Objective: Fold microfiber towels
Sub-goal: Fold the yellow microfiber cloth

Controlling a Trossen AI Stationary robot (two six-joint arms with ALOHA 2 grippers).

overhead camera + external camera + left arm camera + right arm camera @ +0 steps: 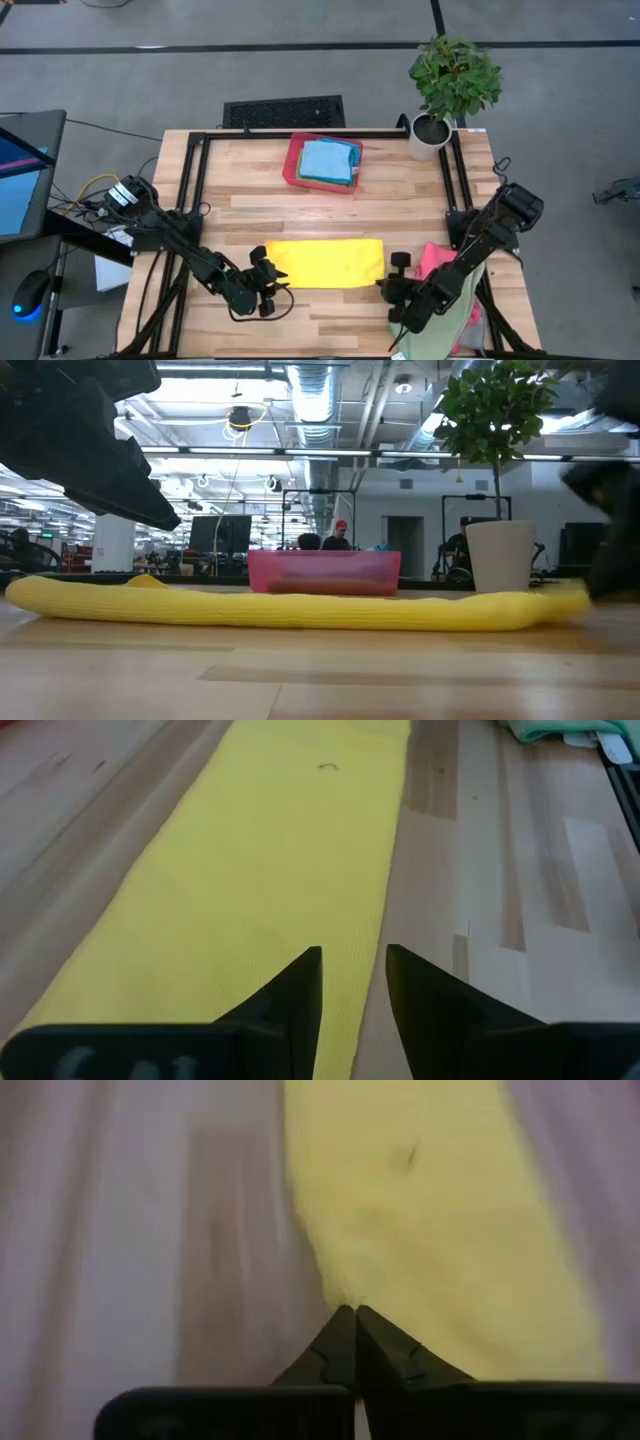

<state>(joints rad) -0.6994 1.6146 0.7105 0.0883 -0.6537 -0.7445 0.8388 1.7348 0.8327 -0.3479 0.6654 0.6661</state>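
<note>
1. A yellow towel (325, 263), folded into a long strip, lies flat on the wooden table (330, 210), on the near side of the red tray (293, 165).
2. The left hand (268, 283) sits at the yellow towel's left end; its fingers (290, 1000) stand slightly apart over the towel's edge and grip nothing.
3. The right hand (355, 1320) is at the towel's right end, its fingertips pressed together on the corner of the yellow cloth.
4. The red tray holds folded light blue towels (328, 160) with a green one beneath.
5. A pink towel (436, 258) and a pale green towel (440, 325) lie heaped just right of the yellow towel, under the right arm.
6. A potted plant (452, 85) stands right of the tray at the table's far corner.
</note>
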